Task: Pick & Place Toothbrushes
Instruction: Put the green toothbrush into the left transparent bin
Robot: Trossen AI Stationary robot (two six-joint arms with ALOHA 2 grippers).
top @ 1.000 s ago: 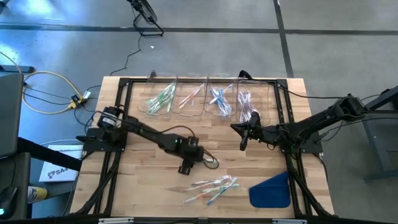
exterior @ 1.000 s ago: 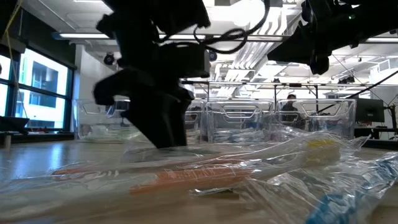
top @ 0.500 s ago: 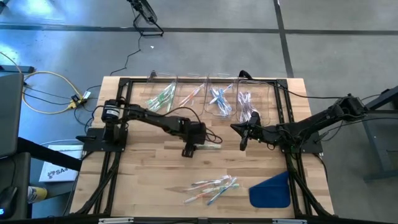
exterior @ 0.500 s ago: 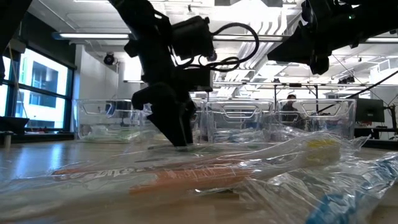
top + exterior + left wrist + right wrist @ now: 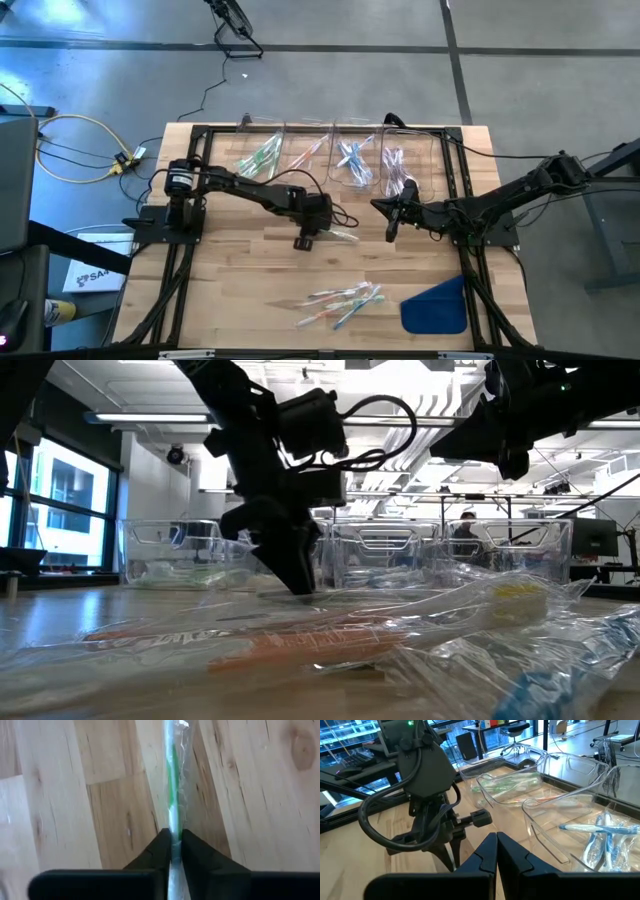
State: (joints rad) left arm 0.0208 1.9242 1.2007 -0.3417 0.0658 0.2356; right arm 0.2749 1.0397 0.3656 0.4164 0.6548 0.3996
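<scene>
A green toothbrush in a clear wrapper (image 5: 342, 236) lies flat on the wooden table near its middle. My left gripper (image 5: 303, 242) stands at the toothbrush's left end, shut on it, and the left wrist view shows the toothbrush (image 5: 172, 775) running away from the fingertips. More wrapped toothbrushes lie in a loose pile (image 5: 340, 303) near the front edge. My right gripper (image 5: 391, 232) hangs shut above the table right of centre, holding nothing. My left gripper pinches the wrapped toothbrush at its whitish end (image 5: 173, 831) between its two fingertips (image 5: 162, 845). The fingers slant down from the table's left side, in line with the toothbrush, which stretches out beyond them. The rest of the toothbrush lies on the table.
Several clear bins (image 5: 310, 158) stand in a row along the far edge, each holding toothbrushes of one colour. A blue flat piece (image 5: 437, 307) lies at the near right corner. Bare wood stretches between the bins and the pile.
My left gripper has swung toward the far edge, away from the pile, to the left end of the single wrapped toothbrush. There its fingers have shut on that end. The toothbrush still lies on the table.
</scene>
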